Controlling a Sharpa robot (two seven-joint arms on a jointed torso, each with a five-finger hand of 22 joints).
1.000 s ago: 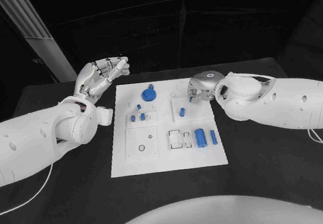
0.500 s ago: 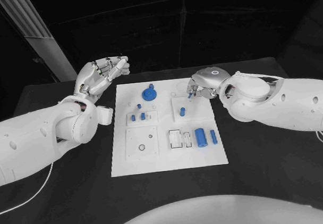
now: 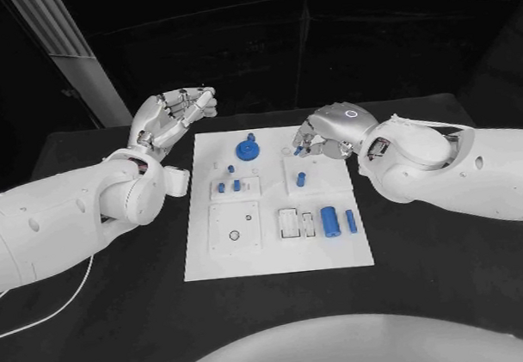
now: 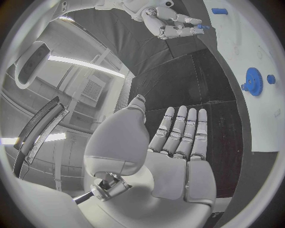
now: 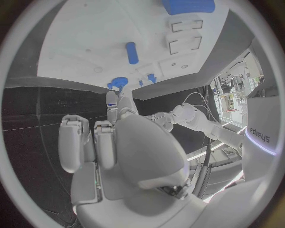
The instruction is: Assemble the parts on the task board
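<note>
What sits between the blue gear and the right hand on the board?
Head view: bare white task board between the blue toothed gear and the right hand, apart from faint empty outlines; no loose part lies there.

The flat white rectangular task board (image 3: 213,259) lies in the middle of the black table, its long side running away from the robot. At its far end stands a round blue toothed gear part (image 3: 247,152) with a small knob. Two short blue pegs (image 3: 227,186) stand side by side left of centre; one blue peg (image 3: 300,177) stands right of them. Nearer the robot, a thick blue cylinder (image 3: 330,221) and a thinner blue rod (image 3: 350,220) lie parallel near the right edge.
</note>
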